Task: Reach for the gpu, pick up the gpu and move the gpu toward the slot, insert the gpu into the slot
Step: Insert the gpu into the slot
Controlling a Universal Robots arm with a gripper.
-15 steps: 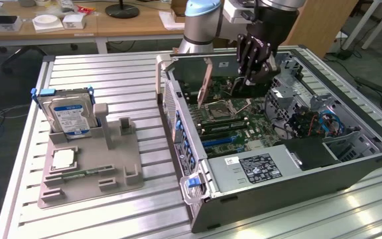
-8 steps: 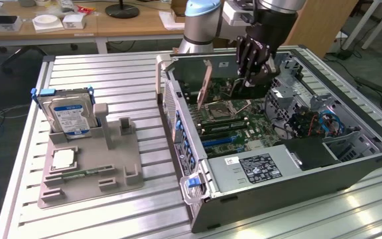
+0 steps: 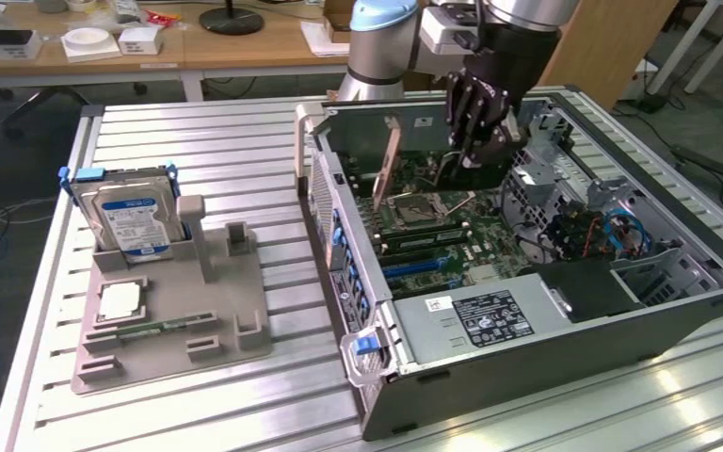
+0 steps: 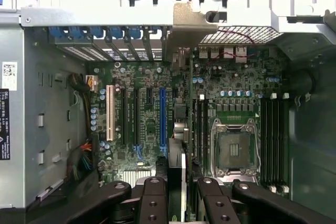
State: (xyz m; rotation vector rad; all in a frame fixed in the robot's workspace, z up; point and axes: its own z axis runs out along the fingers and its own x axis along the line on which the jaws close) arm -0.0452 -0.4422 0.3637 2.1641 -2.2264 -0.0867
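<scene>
My gripper (image 3: 477, 141) hangs inside the open computer case (image 3: 663, 311), shut on the gpu (image 3: 392, 160). The card stands on edge above the green motherboard (image 3: 443, 235), with its tan metal bracket toward the case's rear wall. In the wrist view the gpu (image 4: 177, 163) runs edge-on from between my dark fingers (image 4: 153, 198) to its bracket (image 4: 191, 22). The slot (image 4: 162, 116), a long blue strip, lies just beside the card's line, on the side away from the processor socket. In the exterior view the slot (image 3: 414, 268) sits nearer the power supply than the card does.
The square silver processor socket (image 4: 233, 148) and dark memory strips (image 4: 273, 135) lie on the card's other side. A white connector (image 4: 109, 111) and cable bundle (image 4: 79, 158) are past the slot. Outside the case, a grey holder (image 3: 173, 311) carries a blue-labelled hard drive (image 3: 129, 212).
</scene>
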